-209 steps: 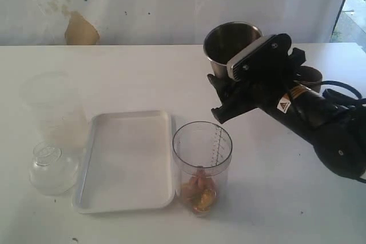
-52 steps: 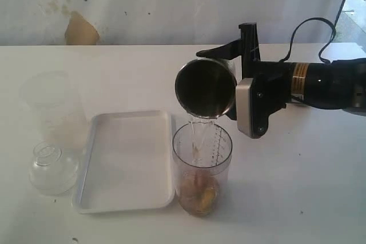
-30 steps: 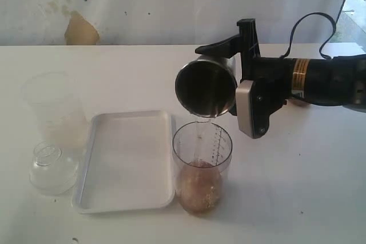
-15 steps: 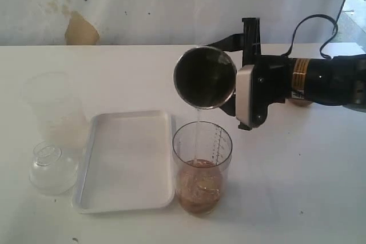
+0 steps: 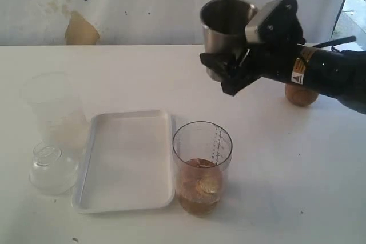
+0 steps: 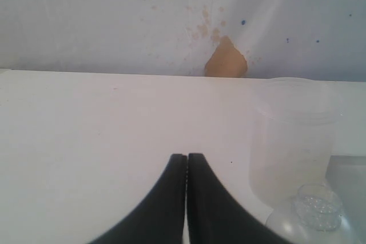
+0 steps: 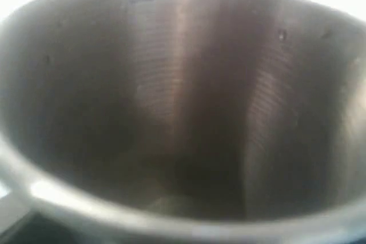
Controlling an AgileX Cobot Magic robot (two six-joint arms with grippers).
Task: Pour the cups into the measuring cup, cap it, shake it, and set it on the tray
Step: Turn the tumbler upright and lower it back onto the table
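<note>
Landmark: measuring cup (image 5: 202,167), on the table (image 5: 286,198), just right of the tray (image 5: 127,161). Brownish liquid with pale lumps in its lower half. Dark graduation marks up one side, figures too small to read. Steel tumbler (image 5: 224,27) upright in the air above and behind it, clamped in the right gripper (image 5: 220,72), jaws wide around its wall. Warning-triangle label (image 5: 298,77) on that arm, text illegible. Wooden cup (image 5: 301,94) behind and to the right. Left gripper (image 6: 186,161) pressed together, holding nothing.
</note>
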